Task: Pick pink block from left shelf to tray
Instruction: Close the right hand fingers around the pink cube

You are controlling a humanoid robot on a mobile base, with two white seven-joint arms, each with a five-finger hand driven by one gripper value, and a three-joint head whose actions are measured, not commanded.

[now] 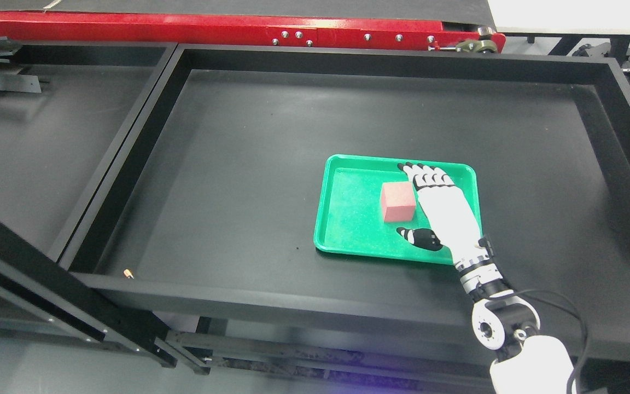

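A: block status?
B: pink block (398, 201) sits mid green tray (348, 230), tray right of centre in the black bin (238, 164).
A: right hand (430, 205)?
B: fingers spread, holding nothing, just beside the block.

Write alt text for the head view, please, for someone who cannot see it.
A pink foam-like cube sits in a green plastic tray on a black walled table. The robot's white right hand moves open beside the cube, fingers spread, holding nothing.
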